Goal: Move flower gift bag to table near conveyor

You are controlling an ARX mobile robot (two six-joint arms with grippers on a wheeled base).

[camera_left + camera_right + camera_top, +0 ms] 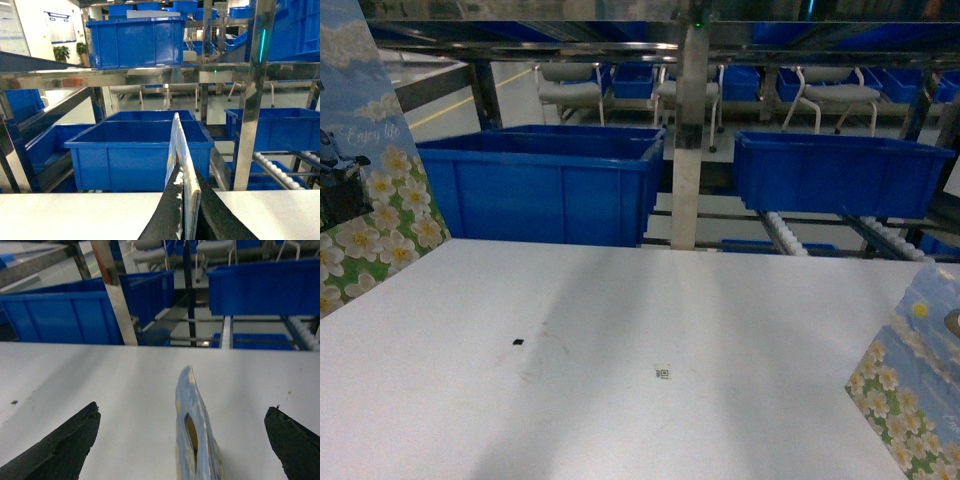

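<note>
Right wrist: bag (192,435) between gripper (182,435) fingers.

"Enjoy life" on the left flower gift bag (365,190)

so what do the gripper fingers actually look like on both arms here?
Left gripper: two black tapered fingers, matte, with whitish scuffs along an inner edge. Right gripper: two black wedge-shaped fingers with rough, worn tips. No cables or arm links visible in any view.
</note>
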